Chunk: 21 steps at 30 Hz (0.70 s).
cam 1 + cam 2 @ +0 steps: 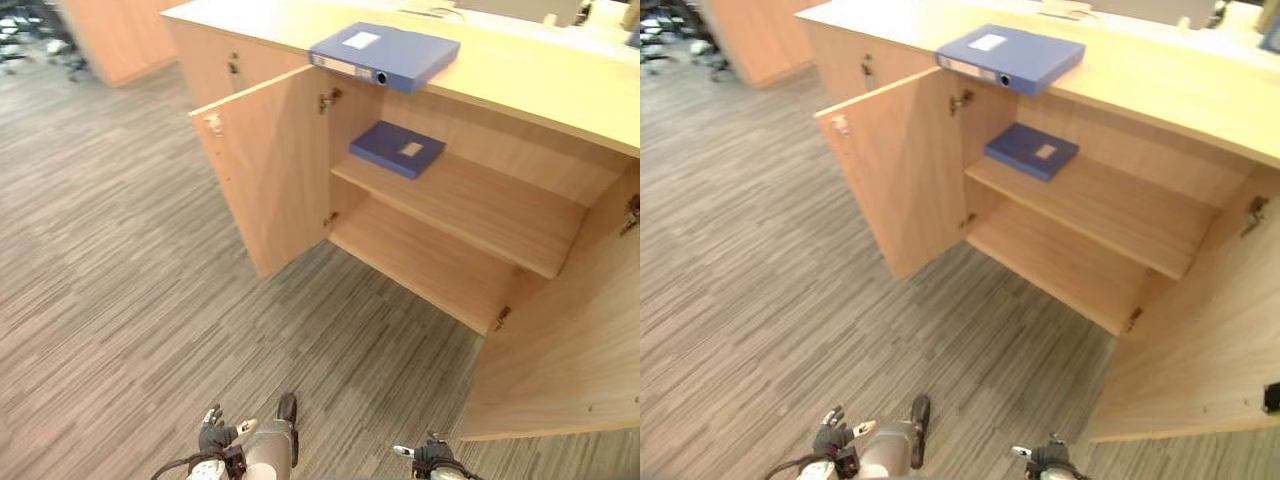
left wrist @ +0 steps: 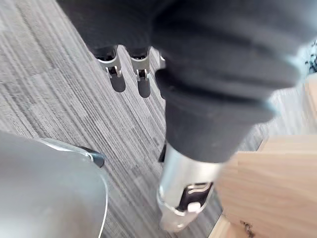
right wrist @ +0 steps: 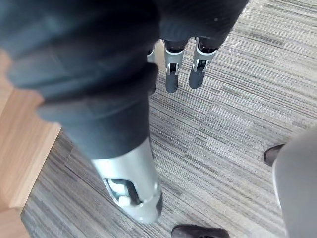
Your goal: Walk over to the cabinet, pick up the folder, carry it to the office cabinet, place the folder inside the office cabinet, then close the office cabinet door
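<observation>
I let left hand (image 2: 118,75) and right hand (image 3: 172,75) hang straight-fingered and empty, because blue box folder (image 1: 385,55) at 12 o'clock looks too far.

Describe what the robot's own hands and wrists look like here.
The left robot hand and right robot hand match: a dark ribbed cover wraps the wrist and back of each. Slim silver fingers end in dark rounded tips, and a thicker silver thumb sits apart from them.

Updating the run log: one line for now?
blue box folder: on light wooden cabinet top | doors: open | left hand: open, empty | right hand: open, empty
</observation>
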Available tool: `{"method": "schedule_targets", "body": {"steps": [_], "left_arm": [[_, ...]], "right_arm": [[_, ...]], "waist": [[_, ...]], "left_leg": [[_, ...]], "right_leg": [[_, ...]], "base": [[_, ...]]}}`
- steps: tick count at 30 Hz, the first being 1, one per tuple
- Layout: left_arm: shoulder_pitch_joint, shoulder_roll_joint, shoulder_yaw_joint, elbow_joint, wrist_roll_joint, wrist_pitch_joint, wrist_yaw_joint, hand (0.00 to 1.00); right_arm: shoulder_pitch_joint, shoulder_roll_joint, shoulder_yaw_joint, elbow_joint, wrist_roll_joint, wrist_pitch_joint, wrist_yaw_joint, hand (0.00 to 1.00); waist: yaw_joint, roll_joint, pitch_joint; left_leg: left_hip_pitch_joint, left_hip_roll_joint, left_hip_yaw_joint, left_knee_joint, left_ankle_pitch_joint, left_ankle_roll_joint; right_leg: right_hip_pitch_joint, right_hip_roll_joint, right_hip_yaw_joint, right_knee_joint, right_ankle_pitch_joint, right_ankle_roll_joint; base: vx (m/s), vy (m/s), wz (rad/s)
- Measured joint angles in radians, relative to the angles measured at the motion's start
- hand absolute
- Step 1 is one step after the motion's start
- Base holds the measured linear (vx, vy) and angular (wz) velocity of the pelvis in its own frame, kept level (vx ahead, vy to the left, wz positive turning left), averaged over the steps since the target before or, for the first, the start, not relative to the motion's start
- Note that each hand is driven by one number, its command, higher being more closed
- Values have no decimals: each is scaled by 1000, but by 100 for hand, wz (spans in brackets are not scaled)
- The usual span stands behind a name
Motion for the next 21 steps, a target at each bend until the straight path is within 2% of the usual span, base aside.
{"method": "schedule_targets", "body": {"steps": [1, 2, 3, 4, 5, 6, 7, 8, 9, 12, 13, 15, 16, 18, 19, 20, 21], "left_arm": [[-10, -2, 20, 9, -11, 1, 0, 0], [-18, -8, 51, 9, -14, 4, 1, 0], [-15, -13, 69, 7, -17, 2, 4, 0], [-10, -18, 64, 7, -16, 3, 6, 0], [7, -21, 54, 8, -15, 7, 9, 0], [-2, 6, 23, 4, -17, 10, 10, 0], [-7, 11, 2, -1, -19, 11, 11, 0], [-11, 9, -26, -20, -23, 11, 14, 0], [-22, 10, -46, -27, -8, 12, 16, 0], [-36, 1, -81, -39, 11, 12, 15, 0], [-30, -5, -108, -44, 9, 13, 15, 0], [-29, -14, -120, -48, 3, 13, 15, 0], [-30, -24, -124, -57, 1, 13, 15, 0], [-33, -36, -135, -61, 3, 12, 15, 0], [-33, -43, -141, -61, 13, 13, 11, 0], [-32, -48, -159, -55, 23, 14, 8, 0], [-30, -47, -183, -57, 50, 14, -6, 0]], "right_arm": [[-9, 7, -27, -10, -1, -1, 13, 0], [-10, 16, -37, -21, 0, -2, 15, 0], [-5, 28, -47, -22, 0, 2, 22, 0], [6, 26, -56, -25, 0, 0, 25, 0], [21, 14, -72, -45, 0, -2, 36, 0], [32, 22, -79, -52, 0, -1, 42, 0], [43, 18, -85, -49, 0, 1, 43, 0], [43, 17, -118, -51, 11, 0, 46, 0], [33, 19, -117, -53, 12, -5, 46, 0], [30, 20, -119, -66, 17, -16, 46, 0], [30, 21, -116, -69, 32, -28, 45, 0], [30, 24, -112, -72, 41, -31, 43, 0], [31, 25, -109, -79, 41, -32, 42, 0], [31, 29, -104, -90, 43, -33, 42, 0], [31, 33, -105, -96, 46, -33, 42, 0], [30, 26, -104, -100, 43, -34, 42, 0], [29, 20, -105, -103, 44, -34, 42, 0]], "waist": [[8, -5, 0], [21, -10, 3], [34, -14, -3], [29, -16, -18], [32, -9, -30], [24, -45, -34], [17, -43, -34], [3, -39, -33], [-4, -34, -32], [-18, -27, -22], [-26, -24, -13], [-34, -22, -12], [-39, -21, -11], [-48, -22, -9], [-55, -24, -4], [-57, -7, 5], [-54, 5, 5]], "left_leg": [[-14, 17, 53, 66, -45, 21], [-21, 28, 94, 153, -83, 37], [-39, 16, 143, 256, -152, 43], [-6, -1, 145, 194, -150, 53], [78, -9, 181, 113, -177, 73], [142, -64, 217, 68, -187, 93], [168, -77, 219, 49, -194, 105], [204, -89, 229, 26, -205, 120], [237, -90, 229, -4, -207, 123], [315, -72, 213, -67, -214, 129], [383, -54, 213, -107, -221, 124], [425, -34, 212, -128, -234, 112], [450, -22, 211, -140, -245, 99], [480, -5, 206, -149, -268, 73], [504, 1, 197, -149, -287, 54], [525, 27, 188, -151, -297, 40], [525, 38, 191, -152, -290, 29]], "right_leg": [[-48, -15, 45, 56, 26, 26], [-46, -35, 48, 75, 65, 32], [-49, -59, 38, 146, 87, 28], [-81, -75, 29, 229, 87, 27], [-157, -91, 4, 448, 106, -2], [-260, -154, -18, 662, 209, -60], [-293, -185, -48, 727, 282, -77], [-351, -236, -112, 820, 288, -87], [-416, -267, -173, 873, 244, -66], [-479, -262, -276, 876, 131, -24], [-481, -235, -331, 788, 71, 20], [-487, -203, -388, 640, 37, 45], [-498, -185, -430, 524, 35, 48], [-515, -153, -440, 366, 44, 43], [-510, -143, -439, 295, 108, 16], [-478, -121, -462, 280, 123, -10], [-476, -112, -474, 278, 116, -20]], "base": [[466, 235, -124], [383, 288, -183], [331, 304, -154], [253, 339, -163], [223, 323, -117], [282, 333, -83], [311, 258, -28], [325, 205, -14], [277, 151, -12], [240, 83, -1], [246, 22, -7], [221, -13, -4], [221, -80, 0], [309, -157, 7], [338, -205, 18], [373, -220, 19], [379, -220, 15]]}}
